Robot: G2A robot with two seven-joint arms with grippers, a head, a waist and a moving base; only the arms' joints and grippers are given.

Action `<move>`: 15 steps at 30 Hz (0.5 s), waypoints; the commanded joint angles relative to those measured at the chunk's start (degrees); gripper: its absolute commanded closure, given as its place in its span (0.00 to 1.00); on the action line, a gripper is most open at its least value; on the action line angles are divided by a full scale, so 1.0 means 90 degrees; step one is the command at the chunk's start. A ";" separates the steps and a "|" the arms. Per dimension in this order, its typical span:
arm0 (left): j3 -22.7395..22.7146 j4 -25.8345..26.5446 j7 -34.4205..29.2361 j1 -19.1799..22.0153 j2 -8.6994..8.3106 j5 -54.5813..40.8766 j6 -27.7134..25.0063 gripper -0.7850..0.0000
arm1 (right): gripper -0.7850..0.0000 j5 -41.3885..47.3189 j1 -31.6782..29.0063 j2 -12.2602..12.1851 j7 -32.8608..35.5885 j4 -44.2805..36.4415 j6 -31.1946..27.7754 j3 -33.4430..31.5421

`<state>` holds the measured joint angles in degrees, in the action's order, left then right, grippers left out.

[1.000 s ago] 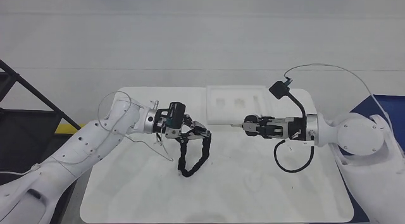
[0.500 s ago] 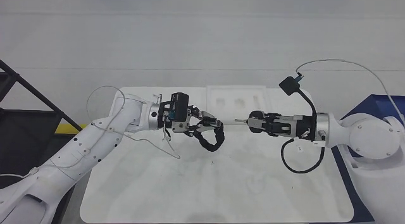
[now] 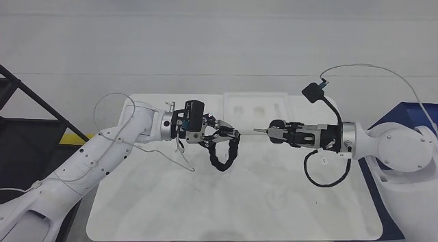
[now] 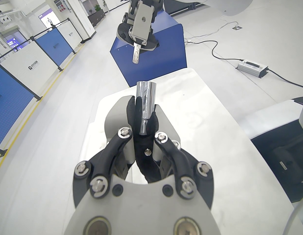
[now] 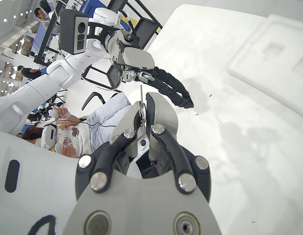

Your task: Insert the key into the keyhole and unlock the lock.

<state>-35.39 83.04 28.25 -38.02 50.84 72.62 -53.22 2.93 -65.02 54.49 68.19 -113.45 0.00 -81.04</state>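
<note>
While L gripper (image 4: pixel 141 117) clamps lock (image 4: pixel 145 96), R gripper (image 5: pixel 142 108) holds key (image 5: pixel 141 94) near, w/o touching.

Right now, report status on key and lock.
Left gripper shut on lock. Right gripper shut on key. Key short of keyhole, not yet inserted. Nothing between them.

Right claw (image 5: pixel 143 101) pinches the key (image 5: pixel 141 91), seemingly just short of the lock (image 5: pixel 128 75).

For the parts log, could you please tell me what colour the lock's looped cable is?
Black. The cable shows best in the right wrist view.
</note>
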 commanded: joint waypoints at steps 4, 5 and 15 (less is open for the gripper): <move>0.0040 -0.0022 -0.0167 -0.0128 0.0087 -0.0180 -0.0129 1.00 | 1.00 -0.0311 0.0031 -0.0040 0.0234 -0.0236 0.0387 0.0110; 0.0060 -0.0026 -0.0162 -0.0121 0.0115 -0.0175 -0.0159 1.00 | 1.00 -0.0361 0.0065 -0.0050 0.0352 -0.0351 0.0419 0.0147; 0.0230 -0.0136 0.0250 0.0055 0.0425 0.0546 0.0173 1.00 | 1.00 -0.0930 0.0302 -0.0120 0.0679 -0.1228 0.1729 0.0356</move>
<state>-33.38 81.87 30.24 -37.68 54.49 77.01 -51.89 -5.30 -62.41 53.43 74.41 -124.06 14.60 -77.88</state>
